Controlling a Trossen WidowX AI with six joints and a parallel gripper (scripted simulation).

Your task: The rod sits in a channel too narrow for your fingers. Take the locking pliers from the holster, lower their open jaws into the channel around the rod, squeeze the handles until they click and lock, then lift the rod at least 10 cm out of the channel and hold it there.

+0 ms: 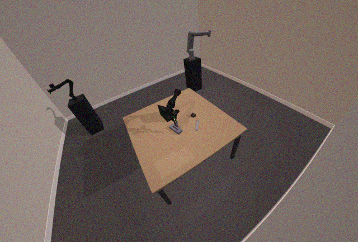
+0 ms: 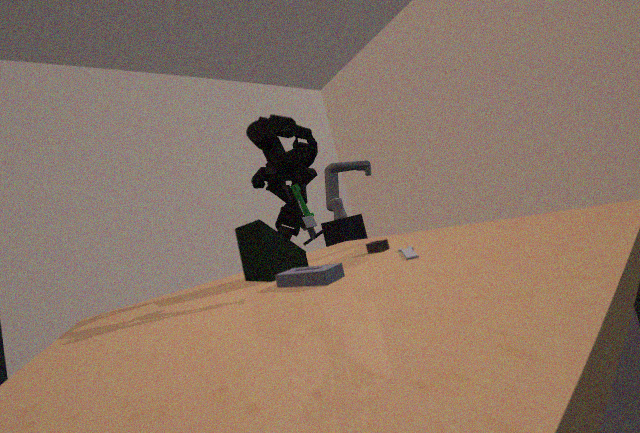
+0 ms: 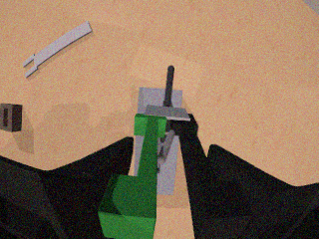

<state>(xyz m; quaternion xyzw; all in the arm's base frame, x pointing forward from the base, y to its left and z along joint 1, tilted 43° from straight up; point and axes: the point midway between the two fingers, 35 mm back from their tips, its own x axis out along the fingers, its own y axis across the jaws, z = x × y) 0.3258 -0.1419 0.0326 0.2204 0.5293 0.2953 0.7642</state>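
Gripper (image 1: 175,116) (image 2: 294,193) (image 3: 171,147): fingers clamped on the pliers
Pliers (image 2: 301,202) (image 3: 148,154): green handle toward 6 o'clock in the wrist view, head tilted down
Rod (image 2: 308,241) (image 3: 169,87): at the pliers' tip, above the block, one end toward 12
Block (image 1: 175,128) (image 2: 309,277) (image 3: 169,184): on the table (image 1: 184,158) (image 2: 330,356) (image 3: 259,100), below the rod
Strip (image 1: 197,125) (image 2: 408,252) (image 3: 62,44): wrist view's 10 o'clock
Cube (image 1: 193,114) (image 2: 377,246) (image 3: 15,119): its 9 o'clock

Top view: high and set well back, facing obliquely down on the whole worktop (image 1: 184,152) (image 2: 330,356) (image 3: 249,75). Exterior view: low, near the worktop's surface, tilted upward, ceiling included. Wrist view: close, down past the claw (image 1: 175,121) (image 2: 299,211) (image 3: 159,134); grey block (image 1: 175,128) (image 2: 310,276) (image 3: 170,181) common to all.
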